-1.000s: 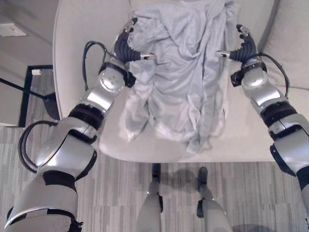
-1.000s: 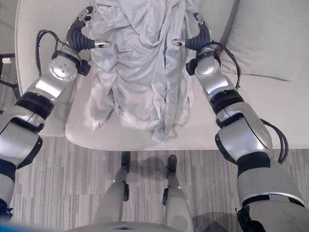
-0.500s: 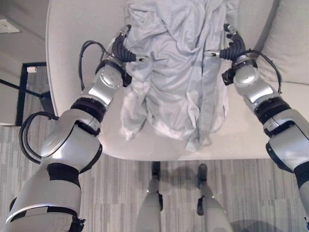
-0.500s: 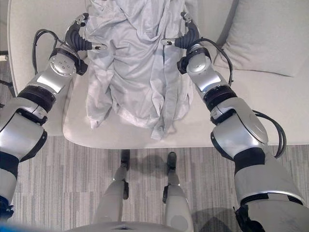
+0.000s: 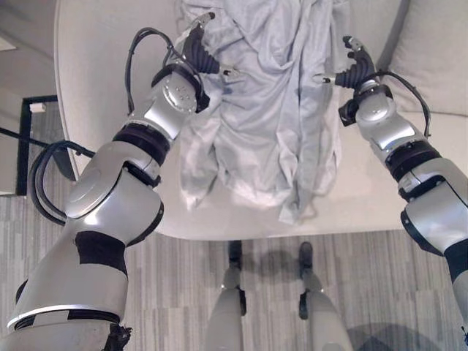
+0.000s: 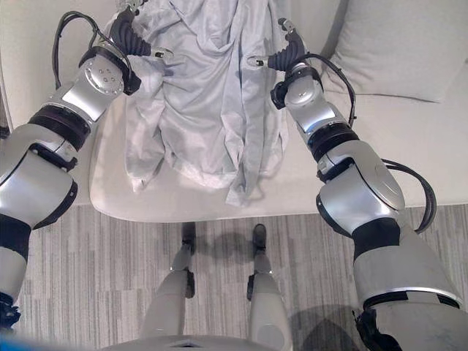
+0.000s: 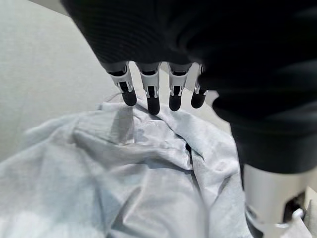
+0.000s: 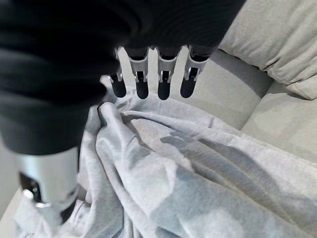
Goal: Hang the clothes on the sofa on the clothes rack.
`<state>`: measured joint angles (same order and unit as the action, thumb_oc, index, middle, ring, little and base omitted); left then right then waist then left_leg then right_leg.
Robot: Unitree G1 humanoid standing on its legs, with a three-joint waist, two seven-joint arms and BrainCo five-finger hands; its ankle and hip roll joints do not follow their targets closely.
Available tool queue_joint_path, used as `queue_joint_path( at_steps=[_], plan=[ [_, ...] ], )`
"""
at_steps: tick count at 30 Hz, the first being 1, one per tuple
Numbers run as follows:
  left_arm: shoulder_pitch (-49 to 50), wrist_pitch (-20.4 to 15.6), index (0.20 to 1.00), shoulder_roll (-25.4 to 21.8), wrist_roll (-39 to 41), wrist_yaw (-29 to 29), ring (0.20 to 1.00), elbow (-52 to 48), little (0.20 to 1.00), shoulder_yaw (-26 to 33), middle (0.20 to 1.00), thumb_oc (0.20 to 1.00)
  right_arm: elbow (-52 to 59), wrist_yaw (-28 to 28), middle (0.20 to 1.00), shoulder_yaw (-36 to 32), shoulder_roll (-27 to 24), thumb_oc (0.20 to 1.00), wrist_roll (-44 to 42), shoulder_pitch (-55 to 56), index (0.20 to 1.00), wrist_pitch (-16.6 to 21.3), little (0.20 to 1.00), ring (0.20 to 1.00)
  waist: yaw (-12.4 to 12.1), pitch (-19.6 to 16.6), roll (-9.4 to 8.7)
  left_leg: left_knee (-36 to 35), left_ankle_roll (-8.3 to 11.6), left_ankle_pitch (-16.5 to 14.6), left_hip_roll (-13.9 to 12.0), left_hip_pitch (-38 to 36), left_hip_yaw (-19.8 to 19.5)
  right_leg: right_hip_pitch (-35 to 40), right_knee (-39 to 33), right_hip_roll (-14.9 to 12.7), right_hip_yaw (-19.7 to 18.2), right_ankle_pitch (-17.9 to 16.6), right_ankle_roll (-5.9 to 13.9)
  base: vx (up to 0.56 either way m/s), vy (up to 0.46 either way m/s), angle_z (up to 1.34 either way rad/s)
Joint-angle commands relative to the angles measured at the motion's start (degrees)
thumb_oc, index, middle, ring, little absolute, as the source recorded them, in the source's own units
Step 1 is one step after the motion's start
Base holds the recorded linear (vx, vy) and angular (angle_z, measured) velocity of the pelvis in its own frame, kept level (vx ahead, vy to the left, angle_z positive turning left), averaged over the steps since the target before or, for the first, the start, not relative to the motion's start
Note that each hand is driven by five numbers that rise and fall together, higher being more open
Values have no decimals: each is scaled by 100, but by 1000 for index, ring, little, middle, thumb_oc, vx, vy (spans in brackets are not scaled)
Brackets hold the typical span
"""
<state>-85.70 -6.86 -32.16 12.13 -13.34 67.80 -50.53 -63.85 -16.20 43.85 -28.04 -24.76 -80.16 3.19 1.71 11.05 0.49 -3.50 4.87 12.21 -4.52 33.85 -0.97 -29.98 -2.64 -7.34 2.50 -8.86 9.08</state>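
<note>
A light grey garment (image 5: 270,124) lies crumpled on the pale sofa (image 5: 110,44), its lower end just short of the seat's front edge. My left hand (image 5: 196,51) is at the garment's upper left edge and is open, thumb spread toward the cloth. My right hand (image 5: 357,69) mirrors it at the upper right edge, also open. In the left wrist view the straight fingers (image 7: 151,94) hover just over the cloth (image 7: 124,173) near its top edge. The right wrist view shows the same: straight fingers (image 8: 163,79) above the folds (image 8: 198,173).
A pale cushion (image 6: 402,44) leans on the sofa's back at the right. A black metal frame (image 5: 29,139) stands on the floor left of the sofa. Striped grey carpet (image 5: 175,292) lies in front of the seat.
The left hand has moved in over the garment and a little toward the sofa's back, and the view has shifted. The hands have stayed open and the garment lies as before.
</note>
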Motion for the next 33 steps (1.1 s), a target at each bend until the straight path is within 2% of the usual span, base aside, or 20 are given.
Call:
queue_joint_path(
  at_steps=[1, 8, 11, 22, 28, 33],
  plan=[
    [-488, -73, 1000, -179, -248, -246, 1000, 567, 1000, -46, 1000, 1000, -359, -265, 1000, -1, -37, 1000, 134, -642, 1000, 146, 1000, 1000, -11, -124, 44, -150, -208, -404, 736, -384, -49, -630, -236, 305, -471, -360, 298, 32, 0, -1],
    [-500, -58, 1000, -179, -231, -255, 1000, 664, 1000, -58, 1000, 1000, -441, -270, 1000, 19, -44, 1000, 104, -692, 1000, 133, 1000, 1000, 27, -128, 28, -150, -216, -425, 716, -404, -45, -634, -236, 322, -495, -357, 286, 6, -2, -2],
    [-532, -77, 1000, -181, -215, -215, 1000, 712, 1000, -118, 1000, 1000, -465, -152, 1000, 11, -63, 1000, -254, -731, 1000, 173, 1000, 1000, 34, -145, 3, -150, -212, -431, 710, -390, -66, -644, -236, 326, -470, -357, 273, 27, -22, -4],
    [-580, -56, 1000, -177, -265, -170, 1000, 867, 1000, -195, 1000, 1000, -712, -58, 1000, 80, -64, 1000, -485, -935, 1000, 129, 1000, 1000, 43, -172, -73, -150, -177, -432, 686, -356, -89, -647, -236, 346, -422, -343, 241, 6, -9, 0],
    [-665, 126, 1000, 18, -605, -386, 1000, 1137, 1000, -197, 1000, 1000, -1066, -44, 1000, 203, -127, 1000, -534, -1190, 1000, -6, 1000, 1000, -9, -134, -169, -150, -131, -409, 626, -257, -167, -688, -236, 408, -313, -289, 188, 38, -91, 4],
    [-680, 118, 1000, 30, -609, -377, 1000, 1152, 1000, -210, 1000, 1000, -1115, -32, 1000, 221, -145, 1000, -548, -1223, 1000, -10, 1000, 1000, -14, -127, -178, -150, -106, -391, 607, -212, -190, -725, -236, 421, -290, -285, 168, 12, -38, 0]
  ],
)
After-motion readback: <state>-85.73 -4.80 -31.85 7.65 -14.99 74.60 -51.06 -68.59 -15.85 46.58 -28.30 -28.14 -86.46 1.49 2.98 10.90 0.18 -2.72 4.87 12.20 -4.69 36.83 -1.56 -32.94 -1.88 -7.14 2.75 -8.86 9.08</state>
